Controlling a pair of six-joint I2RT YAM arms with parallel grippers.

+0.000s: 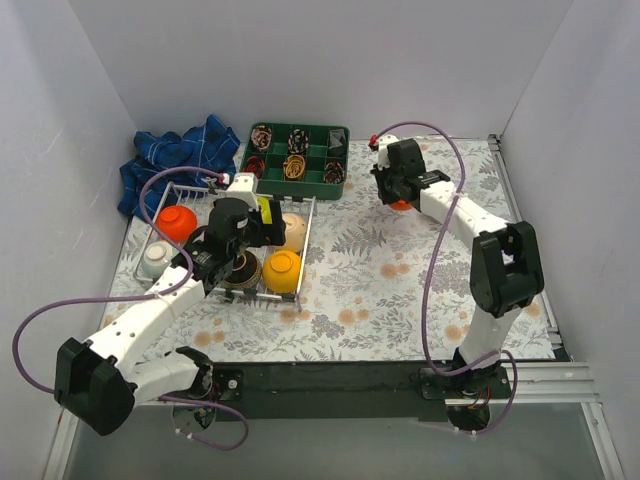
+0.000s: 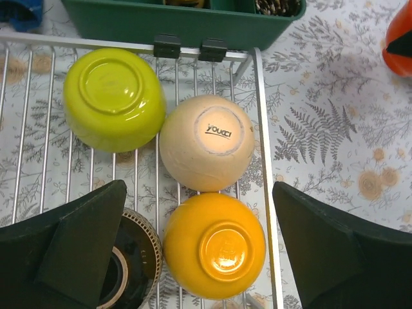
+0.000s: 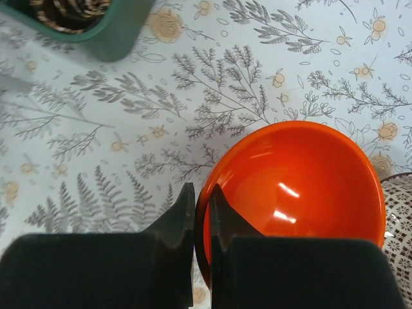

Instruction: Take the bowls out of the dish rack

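The white wire dish rack [image 1: 226,184] sits at the left, its rim also in the left wrist view [image 2: 261,129]. In it, bottoms up, are a lime green bowl [image 2: 112,96], a beige bowl [image 2: 207,143], a yellow-orange bowl [image 2: 215,246] and a dark brown bowl [image 2: 132,270]. A red bowl [image 1: 177,222] and a pale teal-white bowl [image 1: 155,260] sit at the rack's left end. My left gripper [image 2: 199,187] hangs open above the yellow-orange bowl [image 1: 282,270]. My right gripper [image 3: 201,193] is shut on the rim of an orange-red bowl [image 3: 302,187], right of the green tray [image 1: 298,160].
The green compartment tray stands behind the rack, filled with small items. A blue checked cloth [image 1: 175,160] lies at the back left. Something white with a brown pattern [image 3: 400,212] lies beside the orange-red bowl. White walls enclose the floral mat [image 1: 380,290].
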